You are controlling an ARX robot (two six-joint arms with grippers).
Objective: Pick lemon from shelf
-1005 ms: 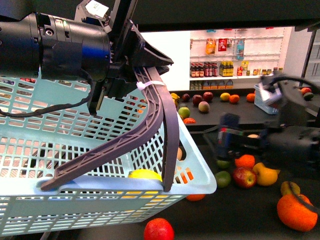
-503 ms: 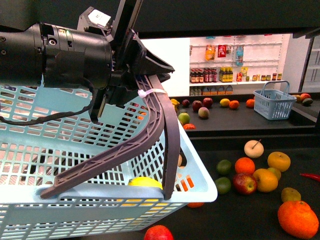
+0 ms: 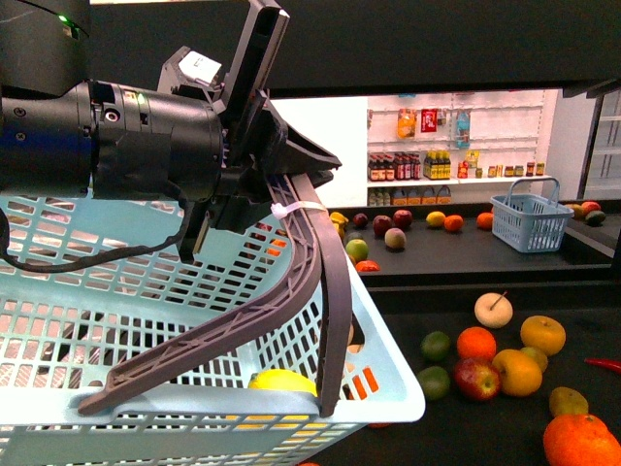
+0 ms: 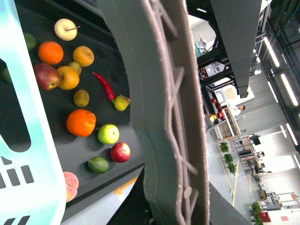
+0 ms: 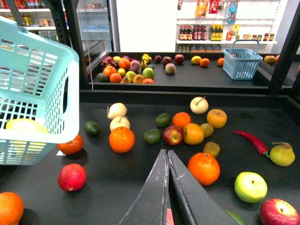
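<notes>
Left gripper (image 3: 279, 183) jaws clamped on basket handle (image 3: 325, 282), lemon (image 3: 281, 381) inside pale blue basket (image 3: 116, 282), right gripper (image 5: 167, 154) jaws together, empty.

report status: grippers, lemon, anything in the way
Left gripper shut on basket handle. Right gripper shut, empty, over the shelf. Lemon lies inside the light blue basket. Near wall hides most of it.
</notes>
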